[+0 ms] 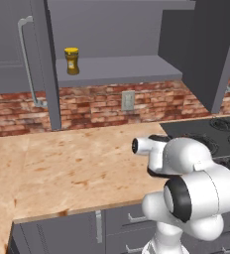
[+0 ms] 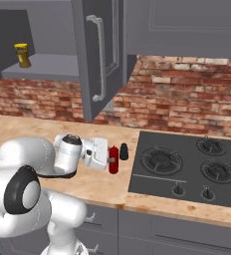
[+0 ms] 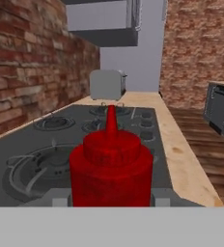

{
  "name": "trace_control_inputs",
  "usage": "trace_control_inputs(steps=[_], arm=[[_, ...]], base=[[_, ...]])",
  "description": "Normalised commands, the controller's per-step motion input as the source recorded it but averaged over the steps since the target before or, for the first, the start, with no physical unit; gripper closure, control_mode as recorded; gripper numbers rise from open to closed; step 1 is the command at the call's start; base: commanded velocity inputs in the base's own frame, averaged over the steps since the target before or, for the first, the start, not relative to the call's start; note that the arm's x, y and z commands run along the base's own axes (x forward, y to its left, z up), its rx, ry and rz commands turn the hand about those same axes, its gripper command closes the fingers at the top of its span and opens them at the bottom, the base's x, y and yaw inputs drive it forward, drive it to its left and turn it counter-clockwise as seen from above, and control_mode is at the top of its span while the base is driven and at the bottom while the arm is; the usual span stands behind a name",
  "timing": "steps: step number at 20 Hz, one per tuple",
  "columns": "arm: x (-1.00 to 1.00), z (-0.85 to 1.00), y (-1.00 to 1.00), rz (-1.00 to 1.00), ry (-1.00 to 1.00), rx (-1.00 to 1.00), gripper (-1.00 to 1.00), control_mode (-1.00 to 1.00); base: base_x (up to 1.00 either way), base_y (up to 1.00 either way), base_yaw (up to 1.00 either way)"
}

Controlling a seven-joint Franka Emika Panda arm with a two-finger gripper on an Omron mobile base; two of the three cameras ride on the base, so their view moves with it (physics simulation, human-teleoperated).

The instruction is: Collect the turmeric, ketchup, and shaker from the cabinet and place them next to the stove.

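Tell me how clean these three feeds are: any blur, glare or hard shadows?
Left base view: sharp, flat light, no glare on the turmeric. Right base view: even light, only faint shading around the ketchup and shaker. Hand view: ketchup looms close and grainy, toaster behind soft.

Left base view: from behind the arm on its left, looking forward and down over the surface (image 1: 72, 158) toward the brick wall and the open cabinet (image 1: 117, 69); middle distance.
Right base view: from behind the arm on its right, looking forward and down, with the stove (image 2: 187, 167) on its right side; middle distance.
Hand view: low and level along the tool, very close behind the ketchup (image 3: 111, 169), facing across the stove (image 3: 51, 144) toward a toaster (image 3: 107, 84).
Shared by both base views: cabinet shelf with the turmeric (image 1: 72, 60), brick wall, surface, stove edge.
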Motion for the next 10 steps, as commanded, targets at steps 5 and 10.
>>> trace_control_inputs(steps=[5,10], arm=[[0.00,-0.25,-0.09,0.00,-0.05,0.00,1.00,-1.00],[0.03,-0.23,-0.04,0.00,-0.01,0.00,1.00,-1.00]], base=[[0.00,0.00,0.00],[0.00,0.00,0.00]])
